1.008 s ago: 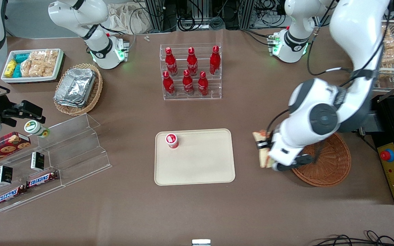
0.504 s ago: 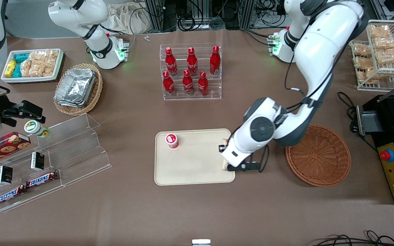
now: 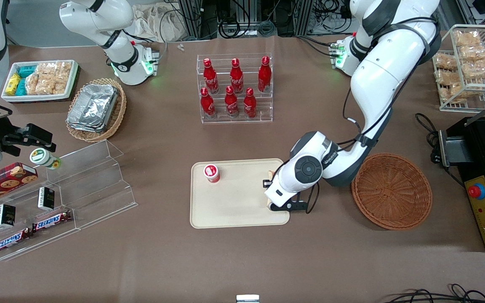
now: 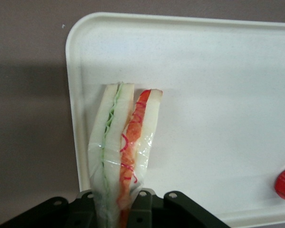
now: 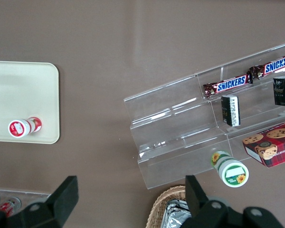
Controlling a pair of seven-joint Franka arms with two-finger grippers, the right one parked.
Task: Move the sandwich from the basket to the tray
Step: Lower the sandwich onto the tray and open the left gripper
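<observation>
Sandwich over the tray
The gripper (image 3: 274, 194) is clamped on the sandwich (image 4: 121, 152), which hangs lengthwise just above the tray (image 3: 234, 210) edge.

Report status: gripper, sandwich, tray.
Gripper over the tray, shut on sandwich. Sandwich not yet released. Basket empty. Small red-capped bottle stands on tray, apart from the sandwich.

Six red bottles (image 3: 235, 88), two Snickers bars (image 3: 32, 230), one sandwich (image 4: 123, 147).
</observation>
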